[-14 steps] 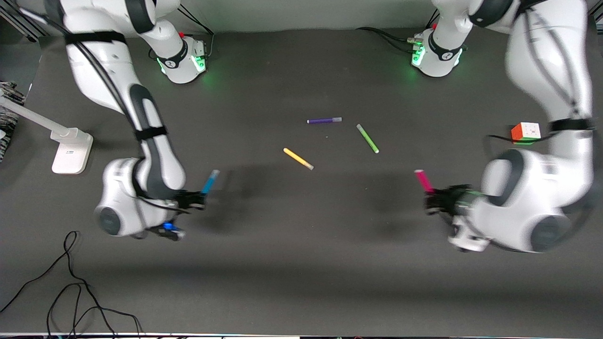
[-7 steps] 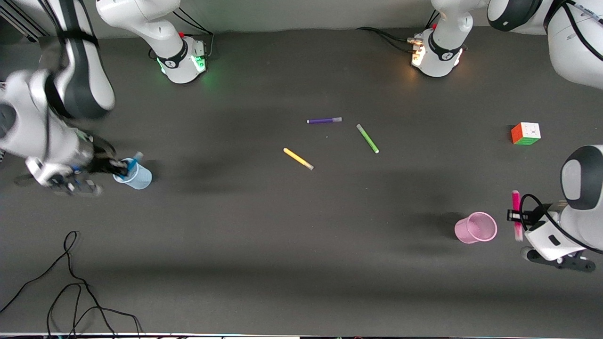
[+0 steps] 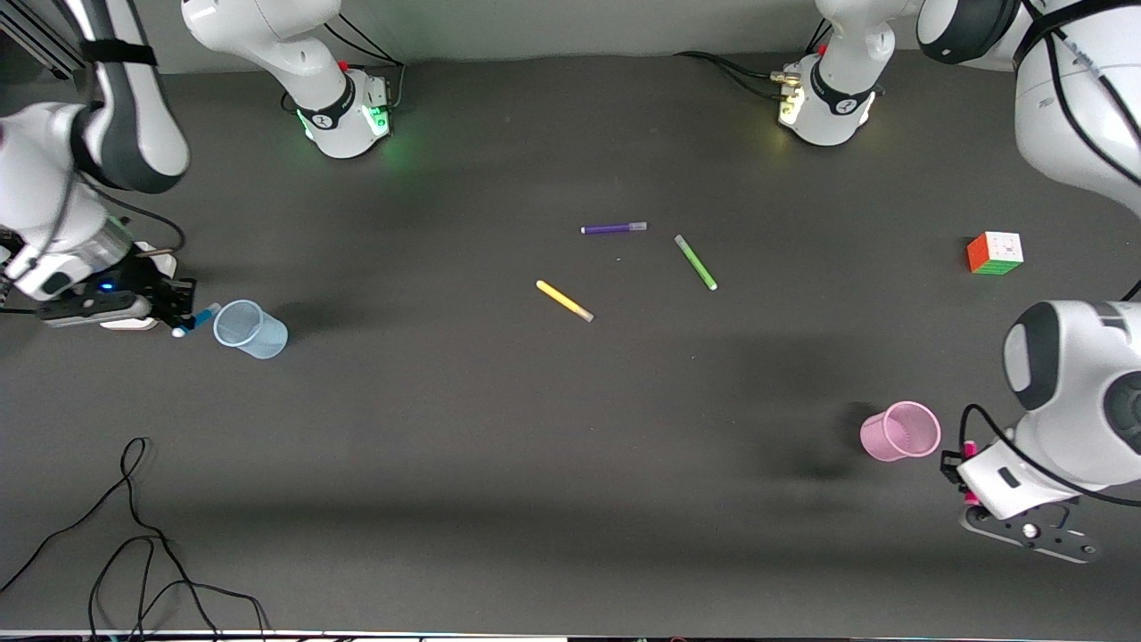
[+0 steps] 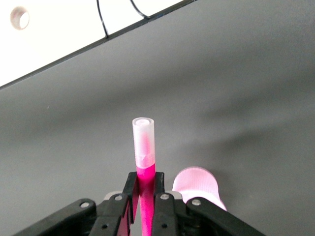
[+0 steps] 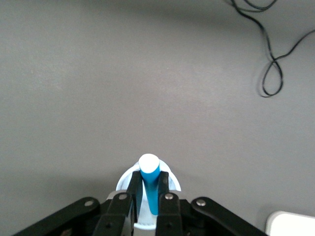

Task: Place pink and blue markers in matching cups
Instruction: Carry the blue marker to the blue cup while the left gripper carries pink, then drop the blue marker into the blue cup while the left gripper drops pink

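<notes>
From the front, the right gripper (image 3: 183, 314) hangs just beside the blue cup (image 3: 250, 329) at the right arm's end of the table, clamped on the blue marker (image 3: 198, 318), which slants toward the cup's rim. At the left arm's end, the left gripper (image 3: 964, 459) sits just beside the pink cup (image 3: 900, 431); only a sliver of the pink marker (image 3: 968, 448) shows there.

In the left wrist view, the fingers (image 4: 160, 184) pinch the pink marker (image 4: 143, 152) high on its magenta barrel, pale cap free above, the pink cup (image 4: 197, 183) close by.

In the right wrist view, the fingers (image 5: 164, 187) grip the blue marker (image 5: 149, 184) over the blue cup (image 5: 125, 179).

Both markers look light, stiff and smooth, so a mid-barrel hold suits them. The thin cups probably tip easily if nudged.
</notes>
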Motion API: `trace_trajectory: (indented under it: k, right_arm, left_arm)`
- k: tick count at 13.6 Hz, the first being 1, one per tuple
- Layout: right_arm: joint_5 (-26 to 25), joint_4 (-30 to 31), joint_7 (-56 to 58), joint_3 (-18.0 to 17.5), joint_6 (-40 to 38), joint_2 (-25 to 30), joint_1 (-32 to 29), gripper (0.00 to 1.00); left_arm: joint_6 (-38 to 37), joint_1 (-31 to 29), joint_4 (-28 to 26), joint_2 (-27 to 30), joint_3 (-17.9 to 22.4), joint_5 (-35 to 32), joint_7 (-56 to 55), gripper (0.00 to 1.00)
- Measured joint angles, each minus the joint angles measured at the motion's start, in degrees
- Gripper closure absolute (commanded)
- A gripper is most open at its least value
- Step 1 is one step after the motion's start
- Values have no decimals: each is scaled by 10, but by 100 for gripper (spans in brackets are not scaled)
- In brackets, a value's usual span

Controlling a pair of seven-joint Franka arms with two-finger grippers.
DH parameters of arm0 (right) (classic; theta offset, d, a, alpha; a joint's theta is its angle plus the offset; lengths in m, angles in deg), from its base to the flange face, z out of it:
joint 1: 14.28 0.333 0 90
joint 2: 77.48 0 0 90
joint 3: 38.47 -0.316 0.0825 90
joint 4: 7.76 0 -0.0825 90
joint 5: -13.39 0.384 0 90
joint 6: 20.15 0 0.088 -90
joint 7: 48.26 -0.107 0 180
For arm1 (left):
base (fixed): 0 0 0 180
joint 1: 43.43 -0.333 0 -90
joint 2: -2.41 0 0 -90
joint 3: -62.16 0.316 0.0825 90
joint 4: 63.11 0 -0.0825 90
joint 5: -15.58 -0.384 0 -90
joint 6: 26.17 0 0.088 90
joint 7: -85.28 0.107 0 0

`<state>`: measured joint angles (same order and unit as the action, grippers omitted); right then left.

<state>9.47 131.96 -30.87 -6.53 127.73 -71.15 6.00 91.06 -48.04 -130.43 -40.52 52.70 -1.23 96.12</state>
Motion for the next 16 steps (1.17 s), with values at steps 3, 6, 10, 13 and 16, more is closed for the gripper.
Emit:
trace_trajectory:
  k: [3, 6, 10, 13, 16]
  right_arm:
    - [0, 16, 0, -1, 30, -12, 3, 100]
    - [5, 16, 0, -1, 43, -22, 3, 68]
    - [22, 16, 0, -1, 50, -41, 3, 0]
    - [25, 14, 0, -1, 49, -41, 3, 0]
    - [50, -13, -2, -3, -26, -40, 4, 0]
  left_arm:
    - [71, 0, -61, 4, 0, 0, -15, 100]
    - [127, -4, -135, 36, 1, 0, -37, 100]
    - [173, -12, -230, 86, 2, 0, -56, 100]
    - [208, -15, -292, 123, 3, 0, -61, 97]
    - [243, -17, -325, 130, 6, 0, -62, 38]
